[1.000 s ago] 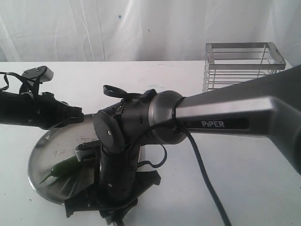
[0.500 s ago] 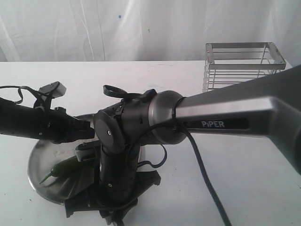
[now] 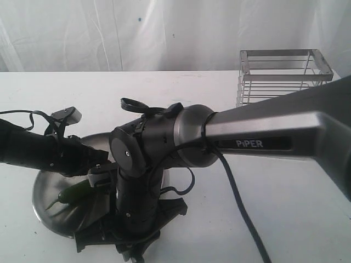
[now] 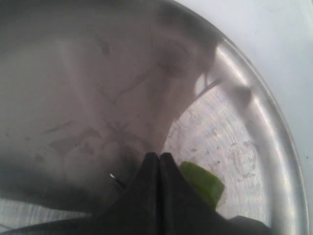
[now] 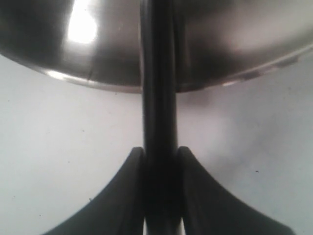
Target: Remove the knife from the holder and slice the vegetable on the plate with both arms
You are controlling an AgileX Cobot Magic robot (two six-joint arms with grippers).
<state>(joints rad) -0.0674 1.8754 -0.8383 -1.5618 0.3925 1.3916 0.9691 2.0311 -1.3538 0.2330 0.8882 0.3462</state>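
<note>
Just vegetable (image 4: 203, 182) beside left gripper (image 4: 159, 161)

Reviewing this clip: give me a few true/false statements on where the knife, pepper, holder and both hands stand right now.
1. The right hand is shut on the knife. True.
2. The vegetable lies in the holder. False: it lies on the plate.
3. The left hand is wide open. False: its fingers are pressed together.
4. The holder stands on the table, apart from the plate. True.
5. The knife is in the holder. False: the right hand holds it at the plate.
</note>
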